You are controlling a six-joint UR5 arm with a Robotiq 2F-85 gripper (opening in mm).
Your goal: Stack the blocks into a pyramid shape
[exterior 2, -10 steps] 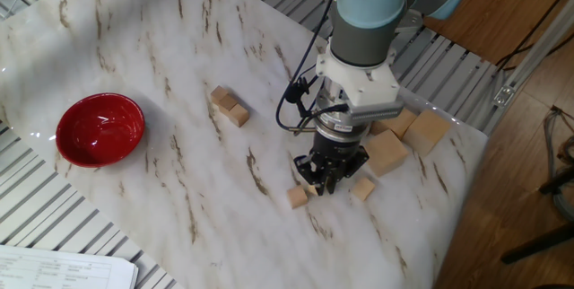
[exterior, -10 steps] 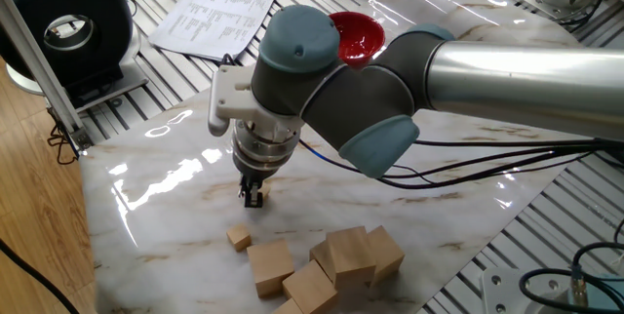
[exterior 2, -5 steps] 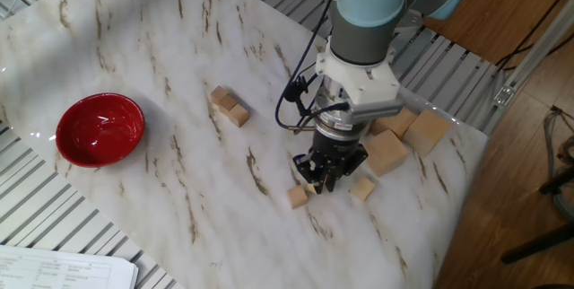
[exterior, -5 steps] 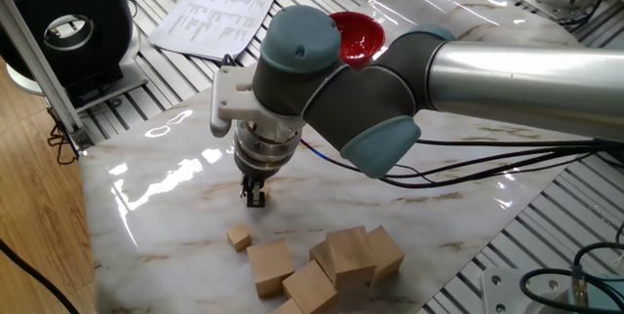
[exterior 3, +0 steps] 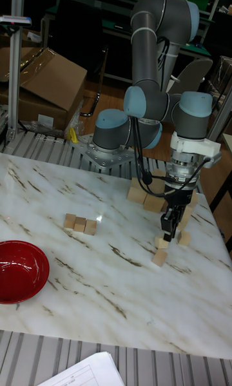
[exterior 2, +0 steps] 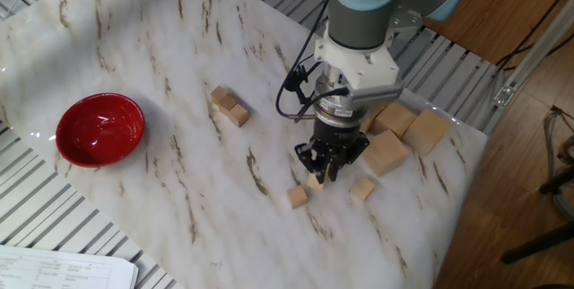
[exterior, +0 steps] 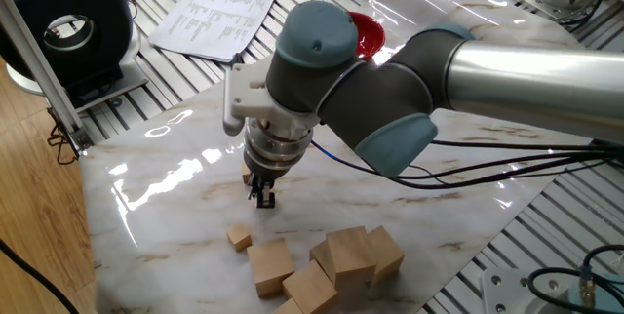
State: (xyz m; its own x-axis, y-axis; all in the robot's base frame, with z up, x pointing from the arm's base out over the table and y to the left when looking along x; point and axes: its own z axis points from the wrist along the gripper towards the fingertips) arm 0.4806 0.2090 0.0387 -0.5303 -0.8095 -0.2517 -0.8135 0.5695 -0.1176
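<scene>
The blocks are small tan wooden cubes. Three of them lie in a row [exterior 3: 80,224], seen as a cluster [exterior 2: 230,107] in the other fixed view. Two more lie loose on the marble: one [exterior 2: 297,197] [exterior 3: 158,258] and another [exterior 2: 362,188] [exterior: 239,236] [exterior 3: 184,237]. My gripper [exterior: 261,197] [exterior 2: 324,172] [exterior 3: 169,229] points straight down, its fingers close together. A further small block [exterior 2: 315,181] [exterior 3: 162,242] sits at its fingertips. In one fixed view the fingers hide that block.
Several much larger wooden cubes [exterior: 336,255] [exterior 2: 404,132] are piled just beyond the gripper, close to the table edge. A red bowl [exterior 2: 100,128] [exterior 3: 19,270] sits far off on the marble. Papers [exterior: 214,12] lie off the slab. Black cables [exterior: 468,163] trail from the arm.
The arm held still at first. It then shifted a little toward the big cubes' side, uncovering a small block behind the fingers in one fixed view. The loose blocks did not move.
</scene>
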